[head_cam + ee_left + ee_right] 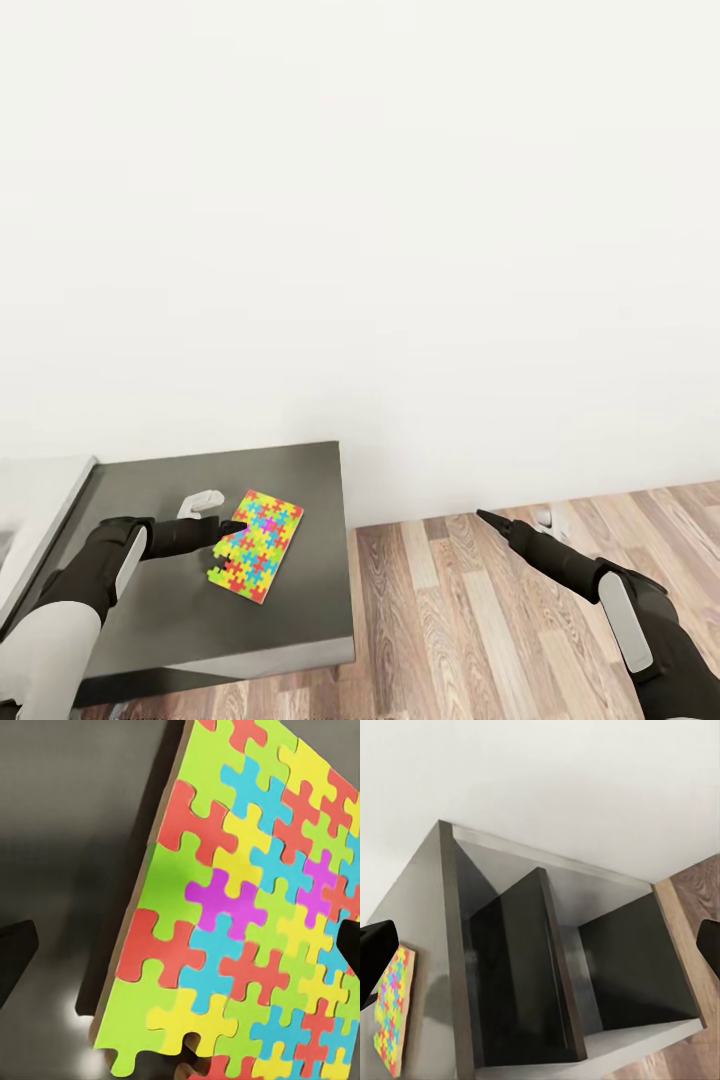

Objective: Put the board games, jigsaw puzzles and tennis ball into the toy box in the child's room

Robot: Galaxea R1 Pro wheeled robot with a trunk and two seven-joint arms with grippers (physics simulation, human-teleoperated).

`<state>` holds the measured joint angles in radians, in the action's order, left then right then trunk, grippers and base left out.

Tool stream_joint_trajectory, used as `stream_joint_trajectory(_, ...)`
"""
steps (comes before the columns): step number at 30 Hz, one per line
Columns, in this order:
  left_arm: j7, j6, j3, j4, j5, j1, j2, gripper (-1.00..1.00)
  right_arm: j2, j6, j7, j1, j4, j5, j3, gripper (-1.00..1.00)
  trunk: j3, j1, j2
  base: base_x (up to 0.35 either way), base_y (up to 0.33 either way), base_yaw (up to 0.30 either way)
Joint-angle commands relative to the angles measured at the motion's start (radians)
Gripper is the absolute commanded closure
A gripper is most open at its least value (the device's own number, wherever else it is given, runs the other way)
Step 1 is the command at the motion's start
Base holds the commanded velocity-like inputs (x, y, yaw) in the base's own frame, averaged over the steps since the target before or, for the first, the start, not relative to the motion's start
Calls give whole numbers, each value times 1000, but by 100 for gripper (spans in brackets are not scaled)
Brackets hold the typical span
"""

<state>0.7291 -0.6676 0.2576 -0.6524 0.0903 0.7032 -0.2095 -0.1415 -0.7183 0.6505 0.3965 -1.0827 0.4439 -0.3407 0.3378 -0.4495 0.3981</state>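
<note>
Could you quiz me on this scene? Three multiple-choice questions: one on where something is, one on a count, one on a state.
1. Where does the puzzle lie?
A. on the dark counter
B. on the floor
C. on a bed

2. How many puzzles show on the counter?
A. three
B. one
C. none

3. The left gripper is:
A. far from the puzzle
B. open at the puzzle's edge
C. holding a ball

Answers: 1 A, it lies flat on the dark top. 2 B, a single multicoloured sheet. 3 B, the left wrist view shows the fingers spread either side of the puzzle.
</note>
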Motion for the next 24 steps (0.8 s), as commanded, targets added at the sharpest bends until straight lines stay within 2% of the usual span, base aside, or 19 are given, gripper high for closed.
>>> stream_joint_trajectory(1, 9, -6, 5, -1, 9, 1, 1, -100, 0, -6, 1, 1, 0, 3, -2, -100, 3, -1, 2, 0, 0, 0)
stream_joint_trajectory(13, 9, -5, 5, -1, 9, 1, 1, -100, -1, -4, 3, 1, 0, 4, -1, -100, 4, -1, 2, 0, -2, 0)
stream_joint_trajectory(20, 9, -6, 5, -1, 9, 1, 1, -100, -1, -4, 4, 1, 0, 4, -1, -100, 4, -1, 2, 0, -172, 0)
stream_joint_trajectory(24, 9, -5, 5, -1, 9, 1, 1, -100, -1, -4, 4, 1, 0, 4, -1, -100, 4, -1, 2, 0, -46, 0)
